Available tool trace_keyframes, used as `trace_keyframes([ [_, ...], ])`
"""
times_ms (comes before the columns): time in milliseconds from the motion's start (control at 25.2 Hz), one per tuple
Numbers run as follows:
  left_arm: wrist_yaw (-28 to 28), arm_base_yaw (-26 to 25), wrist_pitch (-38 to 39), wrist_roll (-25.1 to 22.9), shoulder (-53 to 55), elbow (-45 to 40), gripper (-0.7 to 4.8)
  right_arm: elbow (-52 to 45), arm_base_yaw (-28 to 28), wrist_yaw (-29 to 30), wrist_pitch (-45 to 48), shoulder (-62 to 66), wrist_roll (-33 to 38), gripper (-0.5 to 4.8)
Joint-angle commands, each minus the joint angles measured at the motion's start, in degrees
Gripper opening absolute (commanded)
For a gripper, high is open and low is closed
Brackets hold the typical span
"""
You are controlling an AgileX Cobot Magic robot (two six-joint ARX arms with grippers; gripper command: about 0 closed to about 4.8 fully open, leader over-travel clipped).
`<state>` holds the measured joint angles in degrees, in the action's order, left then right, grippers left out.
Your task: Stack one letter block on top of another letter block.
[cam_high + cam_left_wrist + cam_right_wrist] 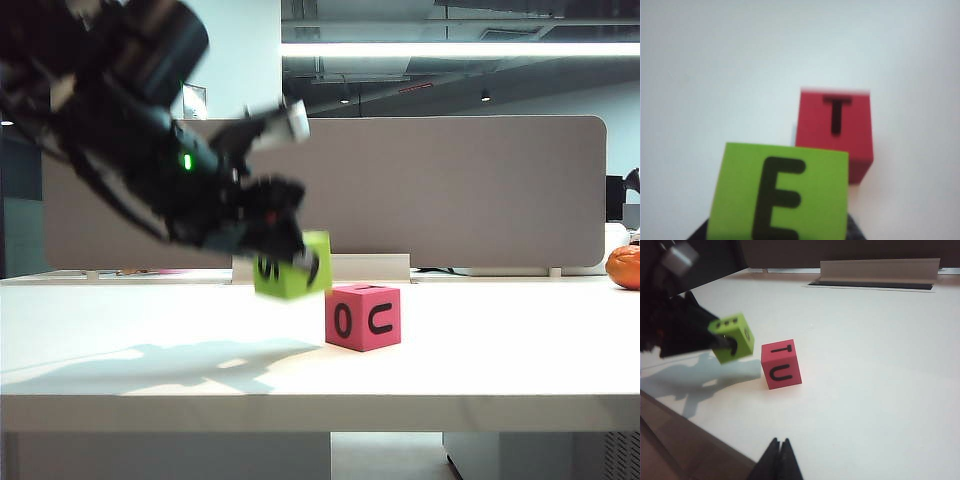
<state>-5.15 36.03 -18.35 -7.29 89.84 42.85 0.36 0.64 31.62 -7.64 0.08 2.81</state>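
Black and matte, the left gripper (290,262) pinches the lime-green foam cube (292,267) between its fingers, holding it clear of the white table (480,350). The cube hangs tilted, up and just to the left of the pink-red cube (363,316) in the exterior view, not touching it. Both are same-sized blocks with black characters; the red one's top shows a T. The right gripper (779,450) hovers above the near table edge, well apart, fingertips pressed together.
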Motion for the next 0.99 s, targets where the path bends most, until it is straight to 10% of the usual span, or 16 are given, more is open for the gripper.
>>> trace_keyframes([
  [40,-0.09,0.09,-0.9,-0.11,-2.03,1.4,2.08,-0.35,0.02,0.0,0.59,-0.09,0.2,-0.01],
  [994,-4.11,0.15,21.55,3.28,9.53,27.28,2.09,-0.33,0.02,0.02,0.59,-0.09,0.2,-0.01],
])
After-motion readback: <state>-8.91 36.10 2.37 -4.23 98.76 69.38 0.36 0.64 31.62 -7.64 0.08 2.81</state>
